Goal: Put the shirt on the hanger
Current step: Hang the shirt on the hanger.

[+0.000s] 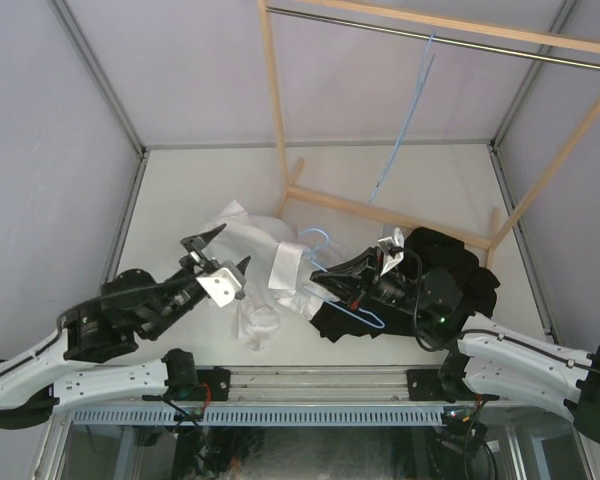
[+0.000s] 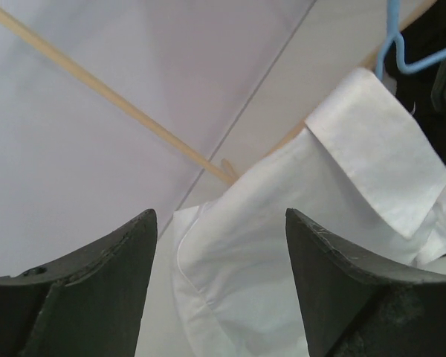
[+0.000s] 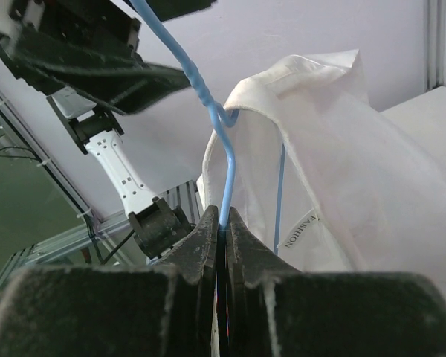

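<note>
The white shirt [image 1: 263, 262] hangs over the table between the arms. Its collar also shows in the left wrist view [image 2: 372, 156]. A blue wire hanger [image 1: 323, 247] sits at the shirt's right edge. My right gripper [image 1: 320, 275] is shut on the hanger's wire [image 3: 227, 186] just below the twisted neck. Part of the shirt [image 3: 320, 163] is draped over one hanger shoulder, and a label shows inside. My left gripper [image 1: 230, 248] is open and empty, just above the shirt's left part. The shirt fabric shows between its open jaws [image 2: 220, 216].
A black garment [image 1: 455, 270] lies heaped under and behind my right arm. A wooden rack [image 1: 273, 110] stands at the back with a metal rail [image 1: 460, 40]. A second blue hanger [image 1: 400, 130] hangs from the rail. Grey walls enclose the table.
</note>
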You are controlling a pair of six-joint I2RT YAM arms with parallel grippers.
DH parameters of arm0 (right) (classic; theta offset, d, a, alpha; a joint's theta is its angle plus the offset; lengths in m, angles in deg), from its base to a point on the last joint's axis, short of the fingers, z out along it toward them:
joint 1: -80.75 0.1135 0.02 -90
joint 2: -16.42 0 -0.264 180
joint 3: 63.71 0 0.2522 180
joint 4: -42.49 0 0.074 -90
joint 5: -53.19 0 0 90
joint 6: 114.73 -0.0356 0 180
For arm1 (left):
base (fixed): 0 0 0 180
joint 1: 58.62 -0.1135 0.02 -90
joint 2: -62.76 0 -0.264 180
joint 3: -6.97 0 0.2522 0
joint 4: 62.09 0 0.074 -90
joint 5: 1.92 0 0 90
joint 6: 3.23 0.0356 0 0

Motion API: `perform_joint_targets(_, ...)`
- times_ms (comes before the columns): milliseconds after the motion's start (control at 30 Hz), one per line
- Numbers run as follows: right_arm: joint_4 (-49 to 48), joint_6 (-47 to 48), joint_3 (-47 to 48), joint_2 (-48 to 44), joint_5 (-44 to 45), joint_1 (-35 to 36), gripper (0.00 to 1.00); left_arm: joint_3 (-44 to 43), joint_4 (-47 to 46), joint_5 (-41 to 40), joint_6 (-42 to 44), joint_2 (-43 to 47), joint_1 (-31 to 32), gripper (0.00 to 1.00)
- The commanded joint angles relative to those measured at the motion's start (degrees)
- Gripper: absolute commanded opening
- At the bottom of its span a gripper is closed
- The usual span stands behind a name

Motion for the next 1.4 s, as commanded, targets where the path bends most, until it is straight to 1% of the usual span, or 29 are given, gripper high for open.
perform_joint_targets(0,-2.82,-0.45,0.6,-2.0,-1.39,0.85,0.0,4.02,-0.9,1.9,8.89,-0.61,0.22,0.73)
perform_joint_targets(100,-0.54,0.75,0.92,-2.6,-2.68,1.0,0.0,4.83,-0.6,3.98,9.31,-1.29,0.24,0.72)
perform_joint_targets(233,3.29,2.26,1.09,-3.87,-4.76,1.13,0.0,4.99,0.11,6.18,8.43,-1.64,0.25,0.68)
perform_joint_targets(367,5.13,2.76,1.14,-5.3,-5.8,1.77,0.0,5.33,0.29,6.56,8.38,-1.84,0.21,0.61)
perform_joint_targets(467,5.31,2.94,1.11,-5.87,-5.95,2.4,0.0,5.3,1.93,8.12,8.02,-2.2,0.21,0.55)
perform_joint_targets(567,4.78,2.75,1.12,-5.79,-6.49,2.71,0.0,4.68,4.27,10.02,7.39,-2.9,0.22,0.51)
perform_joint_targets(867,3.58,2.58,1.75,-4.15,-8.43,3.46,0.0,4.94,4.41,13.49,5.65,-4.5,0.21,0.5)
perform_joint_targets(967,3.73,2.78,2.29,-3.76,-8.54,3.89,0.0,4.4,4.29,14.05,5.82,-5.86,0.22,0.4)
perform_joint_targets(1000,3.65,2.85,2.36,-3.61,-8.51,3.94,0.0,4.08,4.32,14.09,5.72,-6.41,0.21,0.35)
perform_joint_targets(1033,3.68,2.78,2.42,-3.45,-8.5,3.98,0.0,3.86,4.4,14.21,5.65,-7.06,0.22,0.32)
perform_joint_targets(1167,3.12,2.4,2.55,-2.69,-8.69,4.28,0.0,3.39,4.45,15.68,5.25,-8.33,0.24,0.3)
perform_joint_targets(1367,3.38,2.36,2.97,-2.07,-8.36,4.56,0.0,3.34,4.03,17.52,4.32,-7.53,0.24,0.29)
